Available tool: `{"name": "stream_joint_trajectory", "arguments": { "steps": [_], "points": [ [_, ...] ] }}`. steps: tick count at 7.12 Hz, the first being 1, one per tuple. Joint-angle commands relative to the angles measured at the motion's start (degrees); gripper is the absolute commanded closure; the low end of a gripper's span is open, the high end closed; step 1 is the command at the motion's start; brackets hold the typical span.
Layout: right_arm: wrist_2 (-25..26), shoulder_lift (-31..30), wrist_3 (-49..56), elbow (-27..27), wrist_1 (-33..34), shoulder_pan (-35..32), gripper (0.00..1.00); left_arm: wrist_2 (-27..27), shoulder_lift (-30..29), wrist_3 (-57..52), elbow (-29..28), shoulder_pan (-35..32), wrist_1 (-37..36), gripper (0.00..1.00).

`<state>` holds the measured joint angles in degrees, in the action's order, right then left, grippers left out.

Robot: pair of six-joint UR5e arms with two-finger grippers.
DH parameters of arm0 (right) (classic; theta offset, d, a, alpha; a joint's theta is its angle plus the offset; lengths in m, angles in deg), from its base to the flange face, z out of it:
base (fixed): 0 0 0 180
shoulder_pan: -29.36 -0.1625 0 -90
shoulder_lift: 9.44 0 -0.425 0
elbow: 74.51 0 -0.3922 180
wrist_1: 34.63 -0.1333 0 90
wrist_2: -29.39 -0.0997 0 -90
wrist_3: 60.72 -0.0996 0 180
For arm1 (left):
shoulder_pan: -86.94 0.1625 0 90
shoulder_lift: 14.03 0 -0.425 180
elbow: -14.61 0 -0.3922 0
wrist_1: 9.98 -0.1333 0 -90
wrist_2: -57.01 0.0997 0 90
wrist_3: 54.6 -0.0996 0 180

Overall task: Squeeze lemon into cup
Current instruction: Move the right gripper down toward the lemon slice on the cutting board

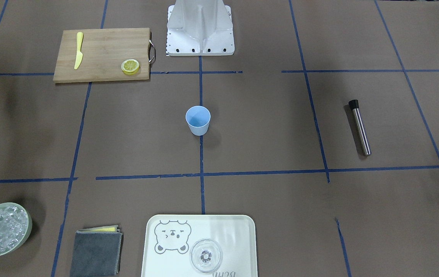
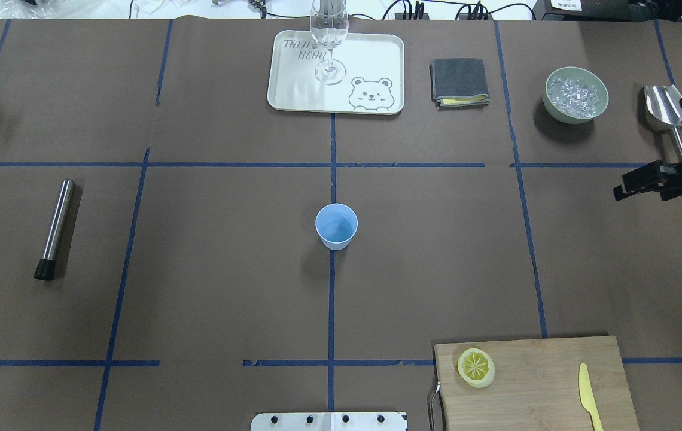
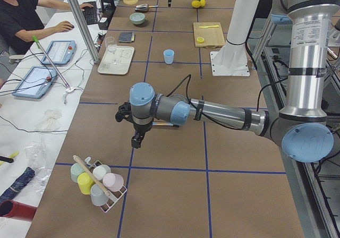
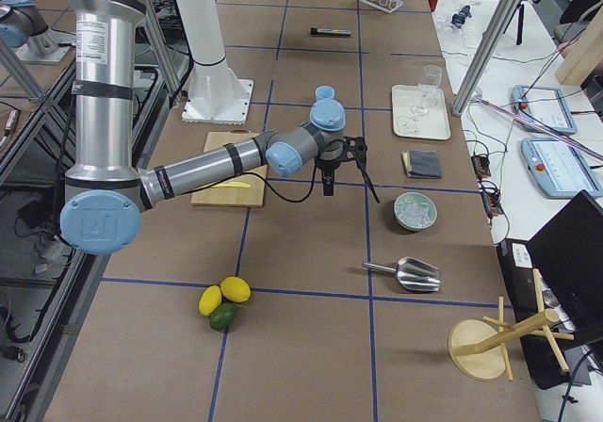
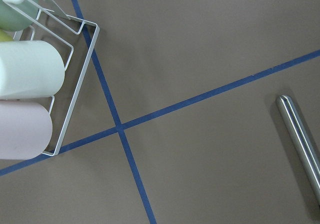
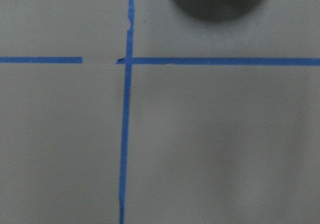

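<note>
Front view: the cup stands upright at mid-bench with nothing seen inside. The lemon slice lies flat on a cutting board. A green bowl holds ice, and a clear glass stands on the tray.

Overhead: the tray's print reads "BEAR" under a less legible word. The right hand, fingers apart, hovers over the bench. The bowl is just beyond it, the cup well off to its left, and the lemon well back toward the robot's base.

Left-side view: the left hand points down near a wire rack of pastel cups. I cannot tell whether its fingers are apart or together.
</note>
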<state>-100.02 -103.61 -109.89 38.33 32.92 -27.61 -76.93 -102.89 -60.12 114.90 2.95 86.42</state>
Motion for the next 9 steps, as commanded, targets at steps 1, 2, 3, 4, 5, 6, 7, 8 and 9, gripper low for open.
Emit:
{"name": "stream_joint_trajectory", "arguments": {
  "steps": [1,2,3,4,5,6,7,8,9],
  "points": [
    [16.05,-0.23,-19.48,5.79,-4.09,19.0,0.0,-0.01,0.0,-0.02,-0.35,-0.04,0.1,0.0],
    [19.16,-0.14,-24.77,6.86,-4.09,24.92,0.0,-0.01,0.0,-0.02,-0.62,0.05,0.1,0.0],
    [24.41,-0.05,-33.7,7.82,-4.0,32.29,0.0,-0.01,0.0,-0.1,-0.88,0.05,0.1,0.0],
    [29.08,-0.31,-39.01,8.88,-3.91,37.75,0.0,-0.01,0.09,-0.11,-0.88,0.05,0.1,0.0],
    [31.91,-0.4,-42.11,9.06,-3.04,42.16,0.0,-0.01,0.09,-0.11,-0.8,0.05,0.1,0.0],
    [34.55,-0.31,-43.19,9.67,-1.82,45.6,0.0,-0.01,0.09,-0.11,-0.79,-0.03,0.1,0.0],
    [36.84,-0.14,-45.46,10.2,0.55,48.15,0.0,-0.01,0.09,-0.11,-0.79,0.05,0.1,0.0],
    [38.16,-0.05,-45.74,10.12,1.44,49.14,0.0,-0.01,0.09,-0.11,-0.79,-0.03,0.1,0.0],
    [38.26,0.21,-45.92,10.21,1.54,49.5,0.0,-0.01,0.96,-0.11,-0.71,0.05,0.37,0.0]
  ]
}}
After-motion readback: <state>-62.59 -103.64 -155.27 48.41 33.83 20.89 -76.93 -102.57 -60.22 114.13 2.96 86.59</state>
